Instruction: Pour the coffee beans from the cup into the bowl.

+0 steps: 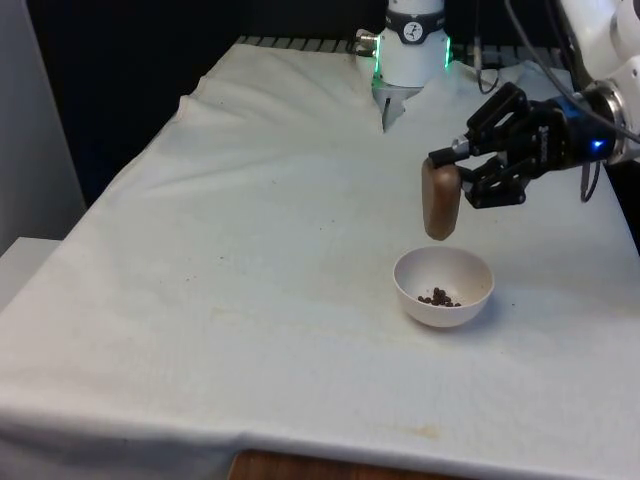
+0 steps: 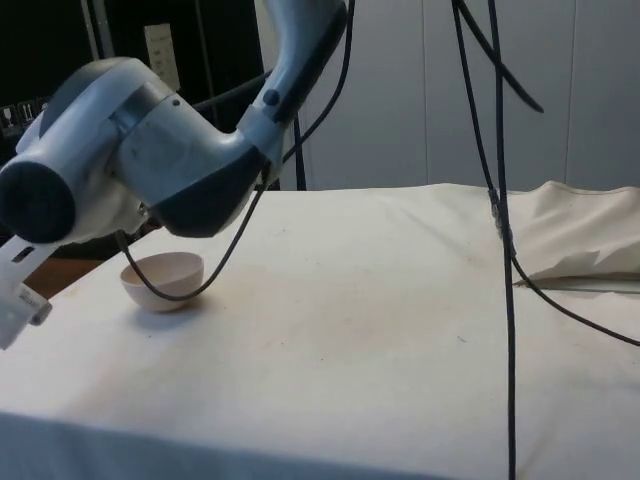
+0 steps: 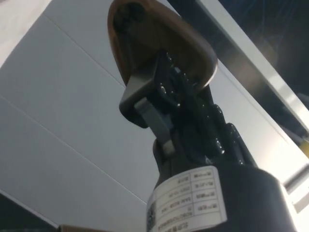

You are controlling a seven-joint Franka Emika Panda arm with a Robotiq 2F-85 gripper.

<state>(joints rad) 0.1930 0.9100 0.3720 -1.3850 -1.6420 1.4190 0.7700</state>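
In the front view a brown cup [image 1: 440, 203] hangs tipped on its side, its mouth facing my gripper, just above the far rim of a white bowl [image 1: 445, 312]. My gripper [image 1: 455, 170] is shut on the cup's upper end, reaching in from the front view's right. A few dark coffee beans [image 1: 438, 297] lie in the bottom of the bowl. From the side, the bowl [image 2: 165, 278] shows partly behind my arm [image 2: 150, 160]. In the wrist view the cup [image 3: 159, 43] is clamped between my fingers [image 3: 145, 104].
The bowl stands right of centre on the white cloth [image 1: 250, 260], with the table's near edge [image 1: 300, 450] a short way off. The robot base [image 1: 412, 50] stands at the far end by a fold in the cloth. Black cables [image 2: 500, 200] hang down in the side view.
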